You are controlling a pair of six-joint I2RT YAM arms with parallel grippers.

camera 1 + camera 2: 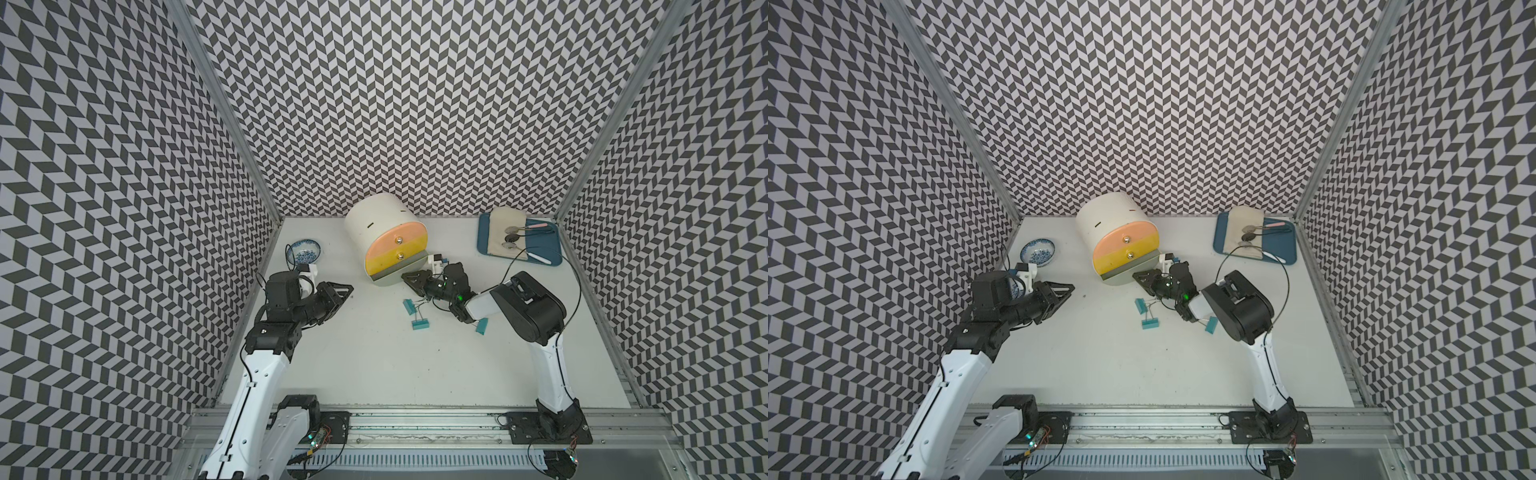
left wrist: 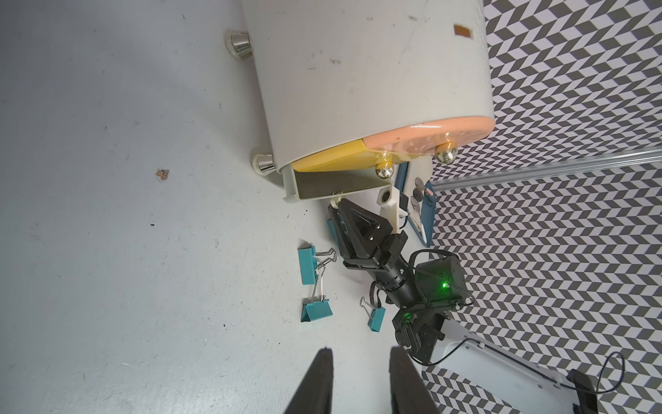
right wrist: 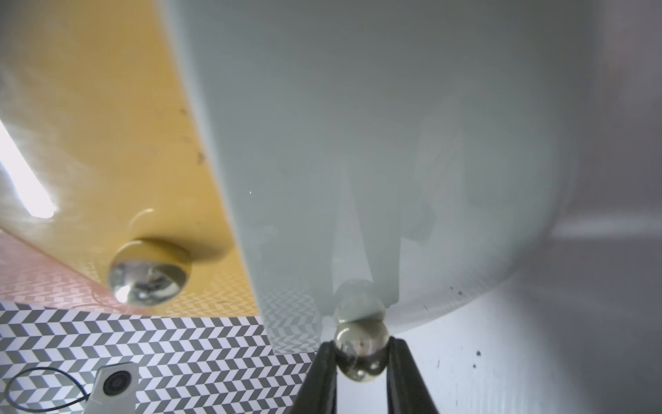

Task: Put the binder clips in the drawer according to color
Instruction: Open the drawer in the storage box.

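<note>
Right hand (image 3: 361,362) pinching knob (image 3: 361,346) (grey-green drawer (image 3: 376,143)), teal clips (image 1: 420,324) nearby

three teal binder clips (image 1: 408,306) lie visible, with one three-drawer cabinet (image 1: 374,224), one bowl (image 1: 305,250), one tray (image 1: 481,239).

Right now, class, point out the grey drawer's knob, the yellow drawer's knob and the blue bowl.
grey drawer's knob (image 3: 361,349), right wrist view, shiny ball.
yellow drawer's knob (image 1: 400,256), a top view, dome.
blue bowl (image 1: 305,248), a top view, inside.
</note>
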